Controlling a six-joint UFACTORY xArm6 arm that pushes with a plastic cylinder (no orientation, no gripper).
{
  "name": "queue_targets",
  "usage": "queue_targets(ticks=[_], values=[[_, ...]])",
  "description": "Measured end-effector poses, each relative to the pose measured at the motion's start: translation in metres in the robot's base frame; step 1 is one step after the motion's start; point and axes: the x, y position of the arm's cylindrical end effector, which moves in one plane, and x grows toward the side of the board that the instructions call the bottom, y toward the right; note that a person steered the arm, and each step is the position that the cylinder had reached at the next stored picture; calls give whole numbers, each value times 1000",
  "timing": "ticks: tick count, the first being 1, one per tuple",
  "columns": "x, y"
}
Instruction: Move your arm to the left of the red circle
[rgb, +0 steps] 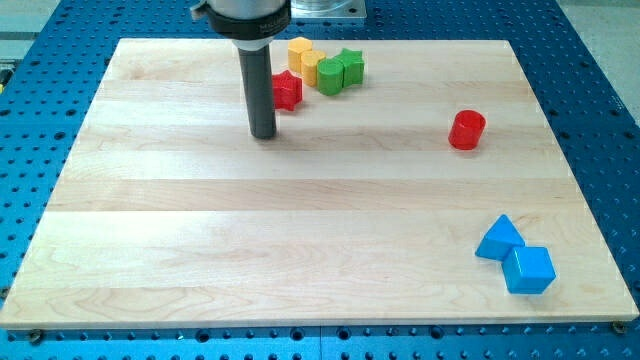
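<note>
The red circle (466, 130) is a short red cylinder at the view's right, in the upper half of the wooden board (200, 250). My tip (263, 134) rests on the board far to the left of it, at about the same height in the view. A red star-shaped block (288, 90) lies just above and right of my tip, partly behind the rod.
Near the view's top sit two yellow blocks (303, 56), a green round block (330, 76) and a green star-like block (351, 65), close together. A blue triangle (499, 239) and a blue cube (528, 269) touch at the bottom right.
</note>
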Motion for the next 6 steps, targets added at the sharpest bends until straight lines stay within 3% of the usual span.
queue_targets(ticks=[4, 6], values=[[-58, 30], [28, 55]])
